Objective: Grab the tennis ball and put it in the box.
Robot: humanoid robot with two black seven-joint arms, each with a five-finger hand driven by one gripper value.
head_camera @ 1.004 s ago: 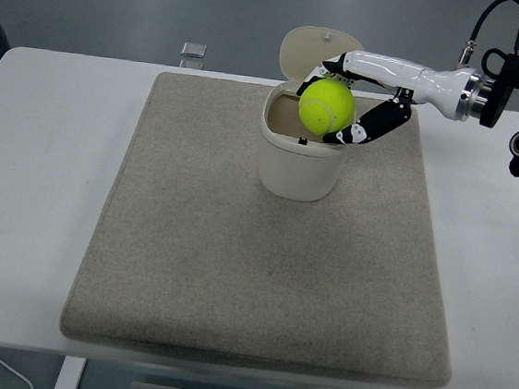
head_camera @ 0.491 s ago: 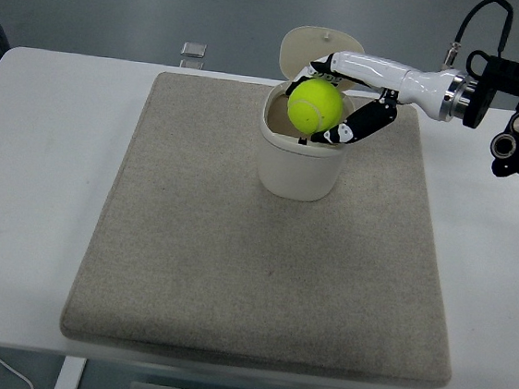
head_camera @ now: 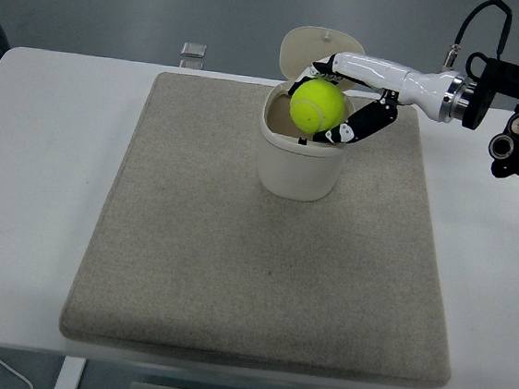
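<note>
Your right hand (head_camera: 338, 105), fingers curled round the tennis ball (head_camera: 318, 106), holds it directly over the open box (head_camera: 298, 161); nearly level, reaching in from the side.

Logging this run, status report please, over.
Right hand shut on yellow felt tennis ball. Ball above open cream round plastic box, not released. Left arm unseen. Nothing blocking.
</note>
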